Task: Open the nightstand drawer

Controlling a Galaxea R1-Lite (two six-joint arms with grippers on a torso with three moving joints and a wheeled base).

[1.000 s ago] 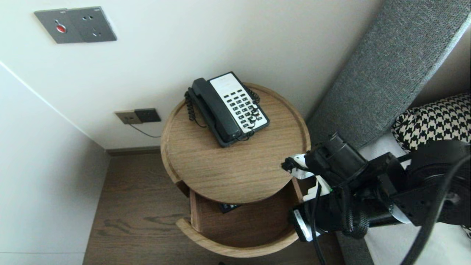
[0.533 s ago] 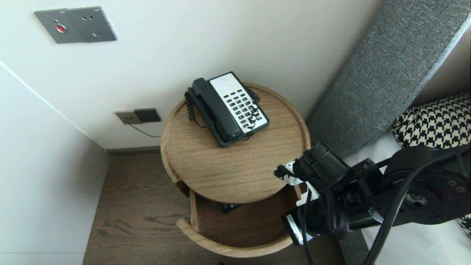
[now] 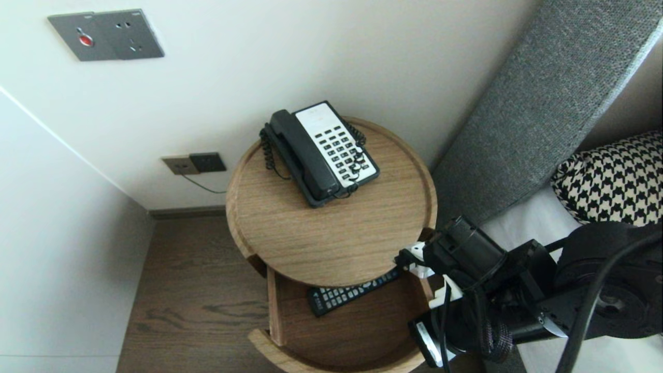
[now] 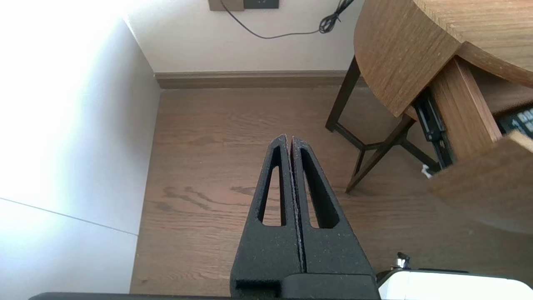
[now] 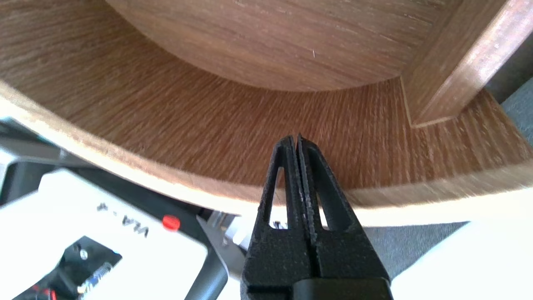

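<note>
Curved wooden drawer: right gripper has its fingers clenched, empty, just inside the front wall. I'd pull straight out, slowly; left gripper hangs clenched over the brown wood floor.

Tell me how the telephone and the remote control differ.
The telephone sits on the round tabletop. The remote control lies in the open drawer beneath, partly hidden by it. The telephone is broad and thick; the remote control is slim and flat. The telephone has a white face; the remote control is black. Both carry rows of keys.
</note>
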